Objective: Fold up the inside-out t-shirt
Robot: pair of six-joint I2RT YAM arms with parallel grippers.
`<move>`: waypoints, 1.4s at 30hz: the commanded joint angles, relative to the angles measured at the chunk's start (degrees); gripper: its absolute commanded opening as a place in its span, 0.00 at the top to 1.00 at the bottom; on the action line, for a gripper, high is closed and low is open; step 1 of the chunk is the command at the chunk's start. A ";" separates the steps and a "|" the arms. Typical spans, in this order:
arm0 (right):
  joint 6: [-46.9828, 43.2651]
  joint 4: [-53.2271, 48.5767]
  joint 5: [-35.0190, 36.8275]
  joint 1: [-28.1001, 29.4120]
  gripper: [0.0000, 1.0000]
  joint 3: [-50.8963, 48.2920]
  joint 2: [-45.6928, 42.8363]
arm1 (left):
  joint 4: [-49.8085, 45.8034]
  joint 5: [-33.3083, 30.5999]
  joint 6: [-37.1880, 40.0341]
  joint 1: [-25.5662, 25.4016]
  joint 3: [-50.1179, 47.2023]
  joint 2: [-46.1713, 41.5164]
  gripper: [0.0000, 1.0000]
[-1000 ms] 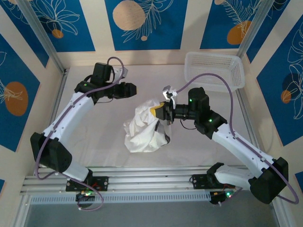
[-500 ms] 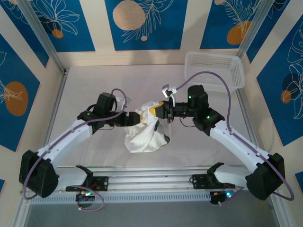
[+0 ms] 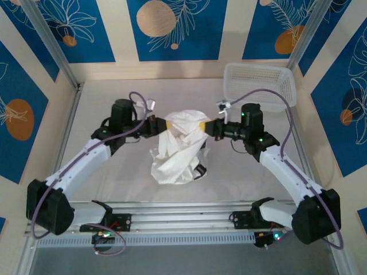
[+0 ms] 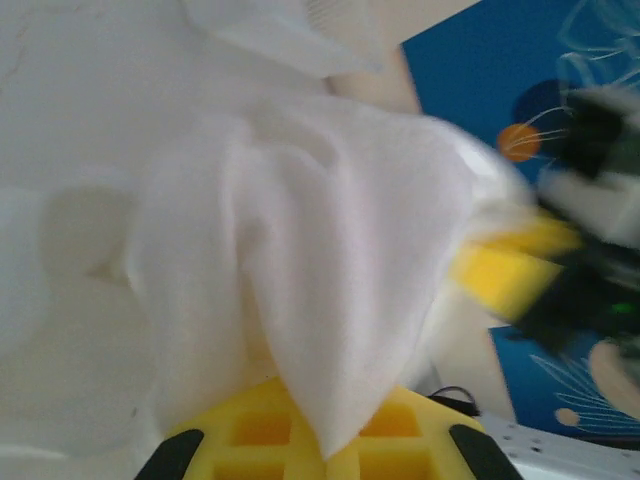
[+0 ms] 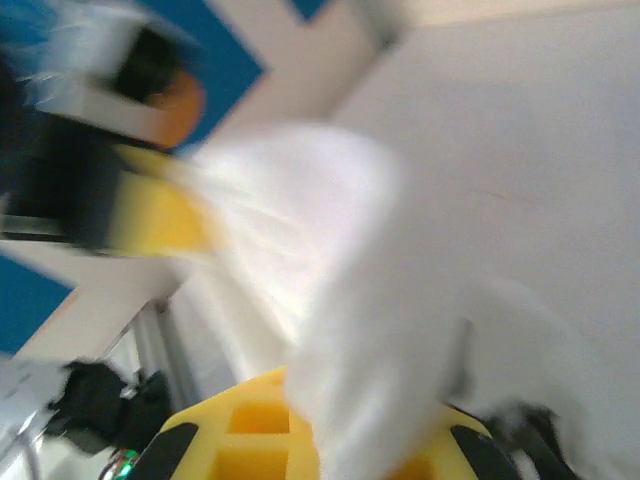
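The inside-out t-shirt point(image 3: 179, 157) is a crumpled white bundle, lifted by its top edge at mid-table, with its lower folds resting on the table. My left gripper point(image 3: 165, 124) is shut on the shirt's upper left part. My right gripper point(image 3: 204, 125) is shut on the upper right part, facing the left one. A short span of cloth stretches between them. In the left wrist view the cloth point(image 4: 330, 250) runs into the yellow jaws, and in the right wrist view the blurred cloth point(image 5: 380, 330) does the same. A dark patch point(image 3: 199, 170) shows at the shirt's lower right.
A white mesh basket point(image 3: 261, 85) stands at the back right corner of the table. Aluminium frame posts point(image 3: 54, 48) rise at the back left and back right. The table surface point(image 3: 114, 177) is bare left of the shirt.
My left arm swung in from the back left and shut on the shirt's top. Both grippers then drew apart, stretching the cloth between them.
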 commanded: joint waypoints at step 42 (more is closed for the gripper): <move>-3.47 -3.20 -27.43 15.64 1.00 21.48 8.77 | -24.21 -8.75 30.10 5.39 13.45 10.96 1.00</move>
